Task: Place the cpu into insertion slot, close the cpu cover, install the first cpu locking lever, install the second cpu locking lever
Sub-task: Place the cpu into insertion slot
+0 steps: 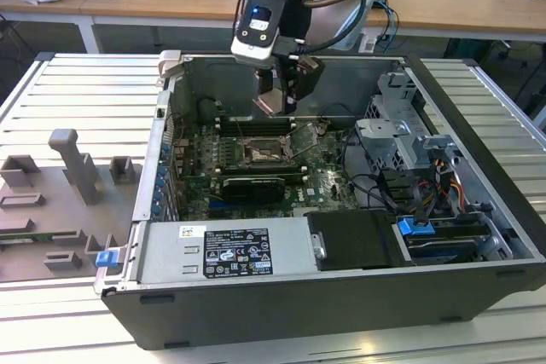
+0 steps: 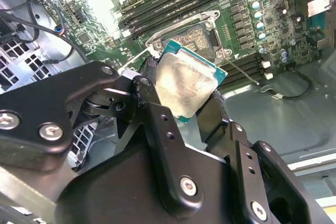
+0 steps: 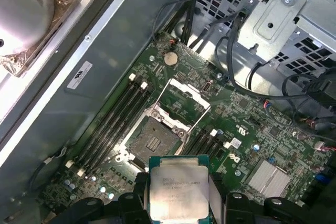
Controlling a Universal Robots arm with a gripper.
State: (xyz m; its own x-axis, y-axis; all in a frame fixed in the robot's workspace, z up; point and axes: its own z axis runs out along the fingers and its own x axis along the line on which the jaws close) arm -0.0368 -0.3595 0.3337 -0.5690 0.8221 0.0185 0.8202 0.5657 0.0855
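My gripper point(image 1: 276, 101) hangs inside the open computer case, shut on the cpu point(image 2: 186, 82), a thin square chip with a pale metal face held by two opposite edges point(image 3: 178, 187). The insertion slot point(image 3: 152, 140) lies bare on the green board below and a little ahead of the chip, its dark centre showing inside a metal rim point(image 2: 197, 38). In the exterior view the slot point(image 1: 260, 153) sits under the gripper. The cpu cover point(image 3: 189, 92) is swung up and open beside the slot.
Long black memory slots point(image 3: 113, 121) flank the socket. A black graphics card point(image 1: 253, 187) lies in front of it, with the power supply point(image 1: 226, 251) nearer still. A drive cage point(image 1: 401, 138) and cables point(image 1: 384, 189) fill the exterior view's right. Grey fixtures point(image 1: 77, 168) stand outside the case.
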